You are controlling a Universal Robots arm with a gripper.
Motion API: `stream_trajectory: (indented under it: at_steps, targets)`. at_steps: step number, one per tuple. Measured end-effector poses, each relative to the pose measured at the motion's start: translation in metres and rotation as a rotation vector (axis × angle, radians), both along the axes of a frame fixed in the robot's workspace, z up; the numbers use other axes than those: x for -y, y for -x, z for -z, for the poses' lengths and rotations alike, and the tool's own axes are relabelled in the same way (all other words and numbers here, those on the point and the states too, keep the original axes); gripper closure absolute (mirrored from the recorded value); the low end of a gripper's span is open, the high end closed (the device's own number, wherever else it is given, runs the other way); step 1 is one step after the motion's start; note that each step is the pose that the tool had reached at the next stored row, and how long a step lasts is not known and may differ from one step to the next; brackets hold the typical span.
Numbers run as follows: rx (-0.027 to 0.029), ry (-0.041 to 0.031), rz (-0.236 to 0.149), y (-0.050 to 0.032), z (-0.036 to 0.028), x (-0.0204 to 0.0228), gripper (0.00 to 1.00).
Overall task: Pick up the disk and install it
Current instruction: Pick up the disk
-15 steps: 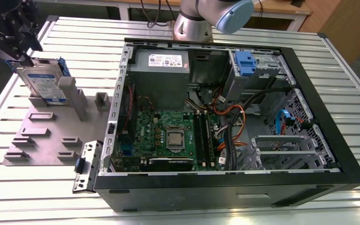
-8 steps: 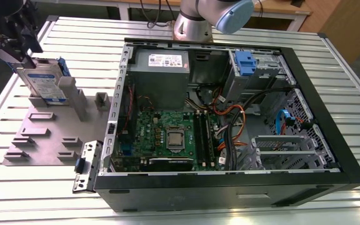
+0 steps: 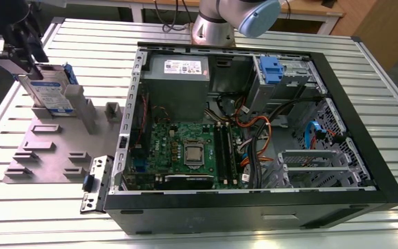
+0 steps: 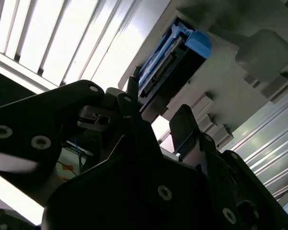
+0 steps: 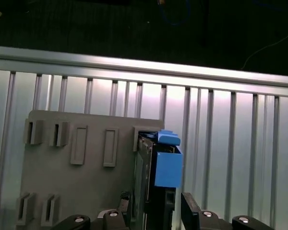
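Two fingers (image 5: 189,207) of my gripper (image 5: 156,208) stand apart astride the disk (image 3: 50,97), holding nothing; it stands upright in the grey holder (image 3: 43,155) beside the computer case (image 3: 254,210). Closing off-centre, I judge, could tilt it and jam it in its slot.

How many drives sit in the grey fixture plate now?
1. The disk stands on edge in a corner slot of the grey fixture plate, on the exterior view's left, close to the gripper. None seems hidden.
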State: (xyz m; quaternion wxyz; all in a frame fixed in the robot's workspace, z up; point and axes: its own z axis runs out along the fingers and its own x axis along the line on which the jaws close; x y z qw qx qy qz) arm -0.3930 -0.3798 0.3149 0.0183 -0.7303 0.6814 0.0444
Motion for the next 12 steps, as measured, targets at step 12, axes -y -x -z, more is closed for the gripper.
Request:
stream_trajectory:
  at_steps: [12]
  targets:
    - [0.0035, 0.0007, -0.047, 0.0, 0.0117, -0.005, 0.47]
